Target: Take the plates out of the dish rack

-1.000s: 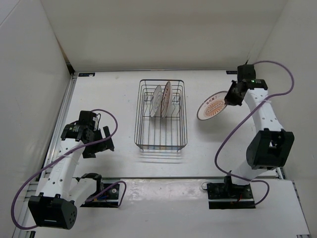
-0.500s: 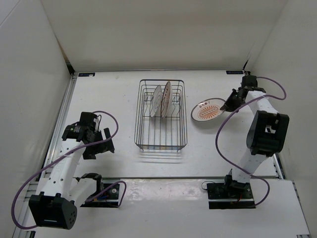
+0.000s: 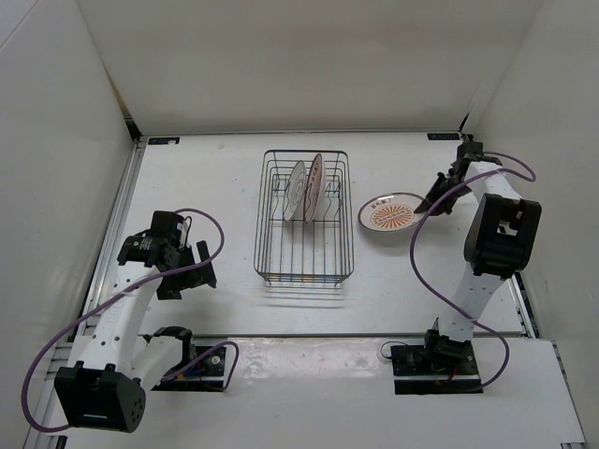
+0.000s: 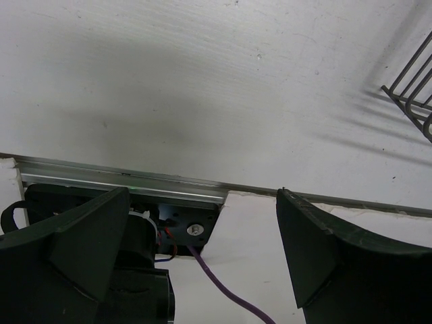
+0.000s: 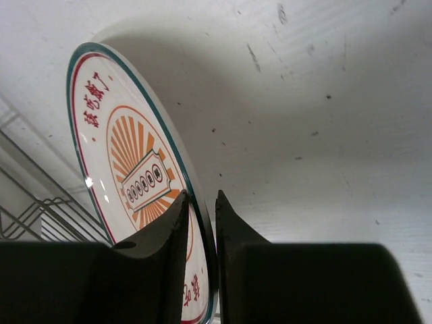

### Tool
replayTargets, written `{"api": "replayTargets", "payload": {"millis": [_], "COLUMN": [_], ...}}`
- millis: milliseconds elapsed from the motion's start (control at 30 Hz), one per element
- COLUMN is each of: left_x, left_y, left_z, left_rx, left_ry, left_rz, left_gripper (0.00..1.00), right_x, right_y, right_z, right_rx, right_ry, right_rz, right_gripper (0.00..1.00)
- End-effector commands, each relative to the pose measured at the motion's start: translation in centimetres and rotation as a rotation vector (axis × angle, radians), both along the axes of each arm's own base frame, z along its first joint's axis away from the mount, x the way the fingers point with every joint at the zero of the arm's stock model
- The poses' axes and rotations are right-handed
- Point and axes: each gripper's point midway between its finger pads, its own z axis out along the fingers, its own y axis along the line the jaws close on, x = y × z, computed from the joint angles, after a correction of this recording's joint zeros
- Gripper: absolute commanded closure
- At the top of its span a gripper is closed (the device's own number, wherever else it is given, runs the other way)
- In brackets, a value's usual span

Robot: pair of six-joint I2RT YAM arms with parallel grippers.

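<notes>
Wire dish rack [image 3: 304, 276] just beside sunburst plate [image 3: 393, 213], perhaps touching.

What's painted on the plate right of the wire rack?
The plate shows an orange sunburst, red characters, teal rim; clearest in right wrist view.

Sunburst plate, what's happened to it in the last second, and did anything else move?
The right gripper lowered the sunburst plate, still tilted, to just above the table right of the dish rack; its fingers still straddle the rim. The two racked plates and the open left gripper stayed put.
</notes>
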Motion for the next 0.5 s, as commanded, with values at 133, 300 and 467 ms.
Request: {"api": "replayTargets", "payload": {"millis": [133, 300, 467], "left_x": [0.0, 0.0, -0.1], "left_y": [-0.4, -0.5, -0.5], "left_z": [-0.4, -0.4, -0.4], "left_rx": [-0.023, -0.024, -0.028], "left_ry": [-0.001, 0.001, 0.009], "left_rz": [-0.007, -0.008, -0.009], "left_gripper": [0.00, 0.00, 0.00], "right_x": [-9.5, -10.0, -9.2], "right_y": [-3.9, -3.9, -3.9], "right_z": [-4.8, -5.1, -5.0], "right_rx": [-0.250, -0.254, -0.244], "right_ry": [0.483, 0.505, 0.514], "right_rz": [0.039, 0.028, 0.031], "right_gripper": [0.82, 0.66, 0.66]}}
